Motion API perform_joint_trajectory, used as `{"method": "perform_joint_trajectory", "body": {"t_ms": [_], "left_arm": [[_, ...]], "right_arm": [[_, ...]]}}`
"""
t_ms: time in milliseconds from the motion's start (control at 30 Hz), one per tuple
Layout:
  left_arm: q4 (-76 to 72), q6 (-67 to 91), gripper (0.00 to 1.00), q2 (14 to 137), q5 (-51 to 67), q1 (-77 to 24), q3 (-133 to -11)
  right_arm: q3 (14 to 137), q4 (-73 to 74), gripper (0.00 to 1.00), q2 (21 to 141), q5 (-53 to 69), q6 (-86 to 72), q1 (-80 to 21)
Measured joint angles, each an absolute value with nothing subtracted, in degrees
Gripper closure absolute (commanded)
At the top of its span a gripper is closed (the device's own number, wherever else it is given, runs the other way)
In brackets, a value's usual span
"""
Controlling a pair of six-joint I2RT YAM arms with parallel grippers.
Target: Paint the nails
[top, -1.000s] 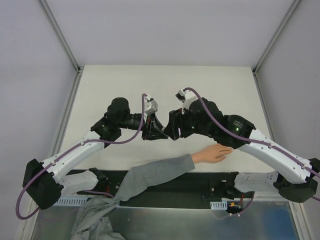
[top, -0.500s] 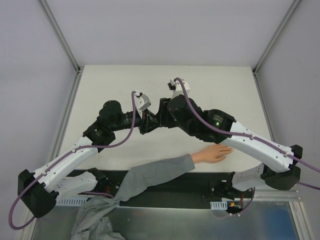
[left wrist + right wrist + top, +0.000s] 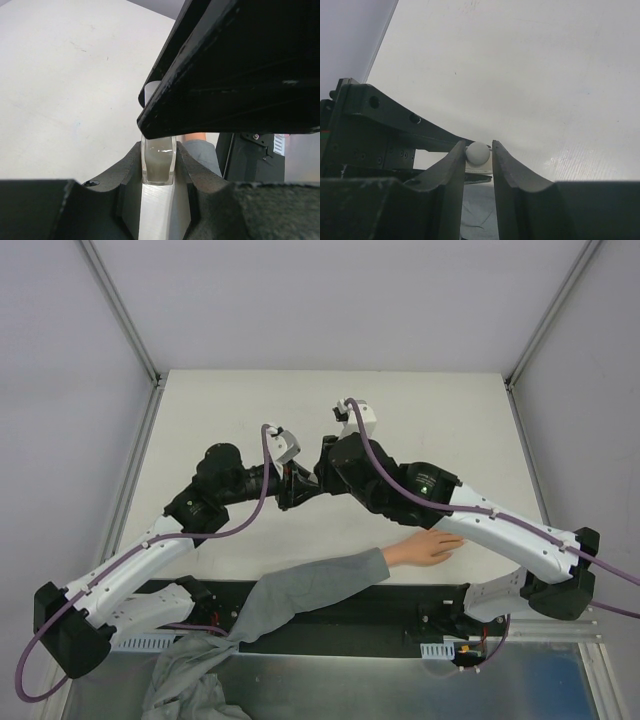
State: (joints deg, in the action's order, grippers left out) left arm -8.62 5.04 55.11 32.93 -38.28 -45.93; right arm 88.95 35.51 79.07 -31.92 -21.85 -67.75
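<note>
left gripper (image 3: 159, 159) clamps a small clear whitish-filled bottle (image 3: 158, 169); right gripper (image 3: 479, 154) is closing on its round white cap (image 3: 477, 152), ten o'clock from the pale peach hand (image 3: 428, 547).

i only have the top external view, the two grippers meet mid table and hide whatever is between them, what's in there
Observer: The left wrist view shows a small clear bottle clamped between the fingers of the left gripper.
Operator: and the right one, is it on it too
Observer: The right wrist view shows the right gripper closing on the bottle's white round cap, with one finger on each side.
Operator: anything inside the bottle
Observer: Yes, the left wrist view shows pale whitish liquid through the glass, just below the right gripper's black body.
</note>
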Motion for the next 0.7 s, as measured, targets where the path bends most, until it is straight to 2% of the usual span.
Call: {"method": "perform_joint_trajectory", "body": {"t_ms": [33, 100, 133, 167, 300, 500, 567, 700], "left_arm": [[-8.64, 5.06, 1.00, 54.98, 32.95, -38.28, -45.91], [-8.67, 5.06, 1.00, 54.74, 32.99, -38.28, -45.69], [-8.69, 5.06, 1.00, 54.59, 33.06, -38.28, -45.54], [-8.86, 5.06, 1.00, 54.35, 33.15, -38.28, -45.32], [-8.99, 5.15, 1.00, 53.71, 33.89, -38.15, -44.38], [-10.00, 6.48, 1.00, 55.11, 42.17, -38.17, -43.51], [-10.85, 6.92, 1.00, 56.25, 47.03, -38.20, -43.51], [-13.65, 9.58, 1.00, 58.63, 57.95, -38.15, -43.57]], "right_arm": [[88.47, 35.31, 0.73, 79.07, -31.90, -21.85, -67.75], [88.20, 34.83, 0.84, 79.09, -31.77, -21.82, -67.68], [88.16, 34.50, 0.89, 79.09, -31.57, -21.82, -67.68], [88.07, 34.17, 0.99, 79.07, -31.33, -21.69, -67.68], [85.97, 32.27, 0.99, 78.19, -30.24, -20.49, -67.59], [72.95, 21.50, 1.00, 69.08, -22.46, -11.20, -67.33], [68.82, 18.22, 1.00, 65.28, -15.03, -5.87, -66.02], [60.62, 10.87, 1.00, 58.63, 8.03, 2.46, -59.86]]}}
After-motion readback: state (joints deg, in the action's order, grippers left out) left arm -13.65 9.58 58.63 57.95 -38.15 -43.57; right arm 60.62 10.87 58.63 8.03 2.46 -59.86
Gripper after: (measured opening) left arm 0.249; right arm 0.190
